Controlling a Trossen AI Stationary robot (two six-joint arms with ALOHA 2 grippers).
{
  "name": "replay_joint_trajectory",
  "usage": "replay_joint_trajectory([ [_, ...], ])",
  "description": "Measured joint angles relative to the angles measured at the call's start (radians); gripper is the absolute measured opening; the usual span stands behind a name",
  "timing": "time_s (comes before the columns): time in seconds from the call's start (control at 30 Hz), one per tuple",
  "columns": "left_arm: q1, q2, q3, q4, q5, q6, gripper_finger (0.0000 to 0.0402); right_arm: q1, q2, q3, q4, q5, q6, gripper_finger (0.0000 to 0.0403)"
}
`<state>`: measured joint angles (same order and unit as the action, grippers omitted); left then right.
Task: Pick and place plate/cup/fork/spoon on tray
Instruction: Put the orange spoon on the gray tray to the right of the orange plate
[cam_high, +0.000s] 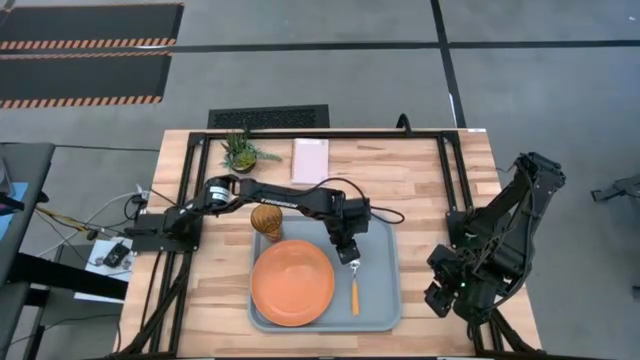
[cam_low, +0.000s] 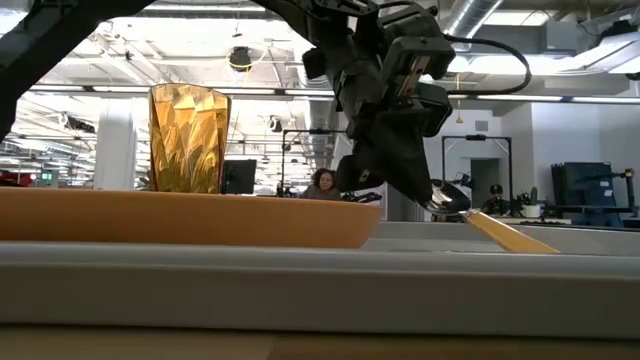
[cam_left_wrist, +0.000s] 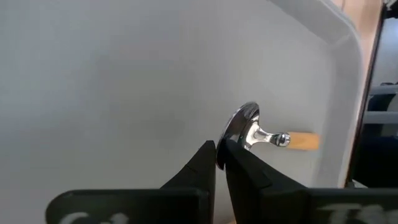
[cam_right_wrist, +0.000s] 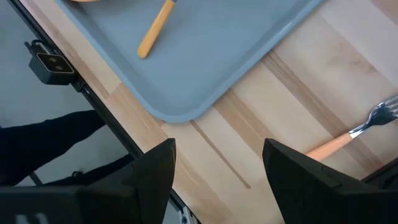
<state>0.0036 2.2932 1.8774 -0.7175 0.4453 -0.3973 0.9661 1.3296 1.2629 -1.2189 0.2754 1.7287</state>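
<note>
Broadly, the wooden worktop (cam_high: 420, 185) carries the pale blue-grey tray (cam_high: 385, 300) near its front middle, and on the tray's left half lies the round orange plate (cam_high: 291, 284), filling most of that side. Behind the plate, in the tray's back left corner and just beside the plate's rim, stands the amber cup (cam_high: 266, 222), upright; in the low view it rises above the plate's edge. Farther back on the bare worktop sit a small green potted plant (cam_high: 240, 150) and, to its right, a pale pink card (cam_high: 310, 160), both well apart from the tray. The spoon (cam_high: 353, 285) is held tilted over the tray's right half, to the right of the plate and apart from it, its orange handle pointing toward the front and its silver bowl toward the back. The left pincer (cam_high: 350, 258) reaches over the tray from the left and is right at that bowl; its fingers are nearly together with only a thin slit between them, and the bowl is held on edge at their tips. The fork (cam_right_wrist: 357, 132) lies on the bare worktop off the tray's right front corner, seen only from the right wrist, near the right pincer (cam_right_wrist: 217, 171), whose fingers stand wide apart and hold nothing, over the worktop's right front part.
</note>
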Motion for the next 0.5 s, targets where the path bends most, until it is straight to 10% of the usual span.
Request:
replay_joint_trajectory([
  [0.5,-0.005,0.0,0.0,-0.012,-0.051,0.066,0.0037,0.0,0.0,0.0,0.0,0.0,0.0,0.0265],
])
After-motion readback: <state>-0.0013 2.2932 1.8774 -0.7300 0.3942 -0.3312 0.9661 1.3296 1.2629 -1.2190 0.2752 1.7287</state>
